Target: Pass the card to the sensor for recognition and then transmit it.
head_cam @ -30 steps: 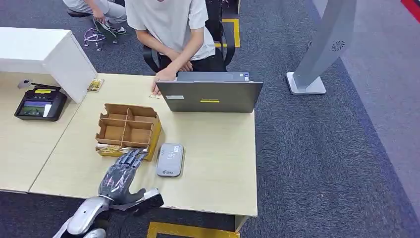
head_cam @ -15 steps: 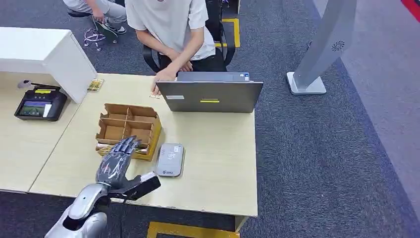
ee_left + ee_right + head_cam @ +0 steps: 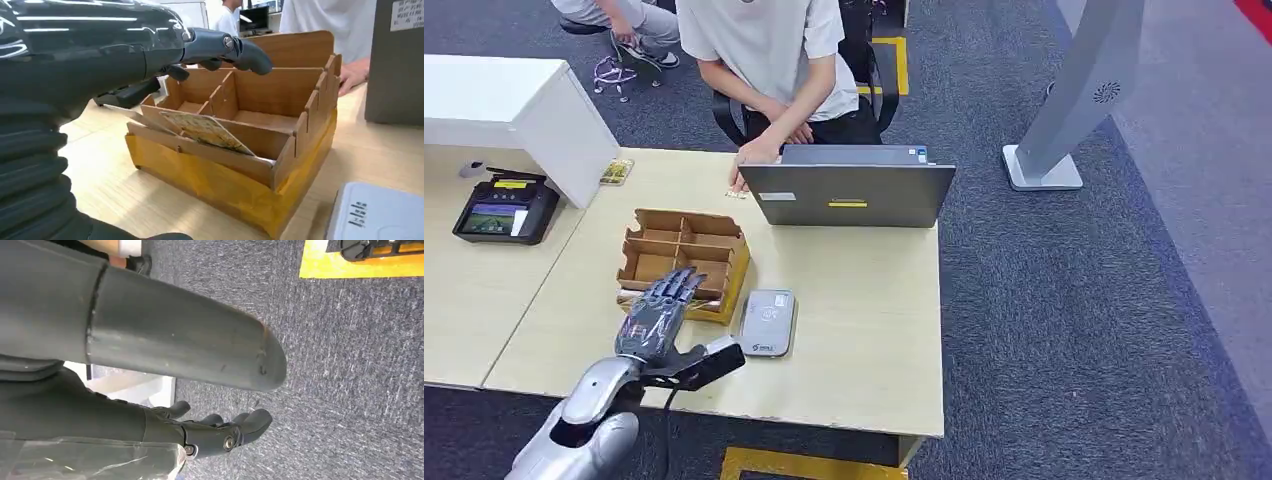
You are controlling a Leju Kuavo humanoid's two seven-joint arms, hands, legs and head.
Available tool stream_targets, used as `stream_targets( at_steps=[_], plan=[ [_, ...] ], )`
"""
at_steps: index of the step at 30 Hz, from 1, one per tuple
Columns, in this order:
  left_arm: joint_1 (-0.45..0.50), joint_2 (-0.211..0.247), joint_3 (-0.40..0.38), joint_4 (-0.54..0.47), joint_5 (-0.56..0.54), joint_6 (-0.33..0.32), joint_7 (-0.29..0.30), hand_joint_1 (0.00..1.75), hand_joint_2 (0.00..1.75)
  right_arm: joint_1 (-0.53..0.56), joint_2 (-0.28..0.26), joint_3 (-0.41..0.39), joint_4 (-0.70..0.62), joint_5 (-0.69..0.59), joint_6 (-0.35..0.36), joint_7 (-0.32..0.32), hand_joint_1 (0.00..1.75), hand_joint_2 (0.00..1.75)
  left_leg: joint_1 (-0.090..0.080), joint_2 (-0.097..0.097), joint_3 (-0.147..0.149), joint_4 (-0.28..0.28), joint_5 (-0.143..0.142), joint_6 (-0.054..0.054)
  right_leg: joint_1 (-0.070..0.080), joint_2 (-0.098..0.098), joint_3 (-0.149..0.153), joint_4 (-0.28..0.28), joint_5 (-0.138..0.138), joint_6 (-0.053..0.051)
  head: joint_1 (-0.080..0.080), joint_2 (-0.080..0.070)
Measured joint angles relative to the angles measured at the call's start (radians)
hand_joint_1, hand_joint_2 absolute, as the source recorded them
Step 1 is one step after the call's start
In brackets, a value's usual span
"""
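A: left hand [image 3: 656,322] status?
B: fingers spread, holding nothing; it hovers over the near edge of the cardboard box [image 3: 686,258]; fingertips [image 3: 252,54] reach above the front compartments.
A: card?
B: card [image 3: 206,131] lies tilted in the box's front compartment, leaning against the front wall; hand isn't touching it.
A: reader?
B: grey card reader [image 3: 768,322] flat on the table [image 3: 864,300], just beside the box on its right, near the table's front edge; apart from the hand.
A: right hand?
B: right hand [image 3: 220,432] hangs over dark carpet; fingers loosely curled, a little apart, nothing in them.
A: anything else around?
B: laptop [image 3: 847,187] at the far edge with a person [image 3: 774,60] seated behind it; black payment terminal [image 3: 504,210] on the adjoining table to the left.
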Motion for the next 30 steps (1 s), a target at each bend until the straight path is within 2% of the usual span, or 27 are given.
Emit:
stream_targets(
  at_steps=[8,17,24,30],
  plan=[
    [0.000,0.046,0.000,-0.015,0.015,-0.043,-0.010,0.00,1.75,0.000,0.000,0.000,0.000,-0.004,0.000,0.000,0.00,0.00,0.000,0.000,0.000,0.000,0.000,0.000,0.000,0.000,0.000,0.000,0.000,0.000,0.000,0.000],
    [0.004,0.096,-0.001,-0.051,0.004,-0.046,-0.019,0.00,1.75,0.000,0.000,0.000,0.000,-0.008,-0.001,-0.002,0.00,0.00,0.000,0.000,0.000,0.000,0.000,0.000,0.000,0.000,0.000,0.000,0.000,0.000,0.000,0.000],
    [0.041,0.158,0.000,-0.105,-0.040,-0.003,-0.037,0.00,1.75,0.000,0.000,0.000,0.000,-0.002,0.000,-0.009,0.00,0.00,0.000,0.000,0.000,0.000,0.000,0.000,0.000,0.000,0.000,0.000,0.000,0.000,0.000,0.000],
    [0.061,0.179,0.000,-0.131,-0.051,0.012,-0.049,0.00,1.75,0.000,0.000,0.000,0.000,-0.002,0.002,-0.013,0.00,0.00,0.000,0.000,0.000,0.000,0.000,0.000,0.000,0.000,0.000,0.000,-0.001,0.000,0.000,0.000]
  ],
)
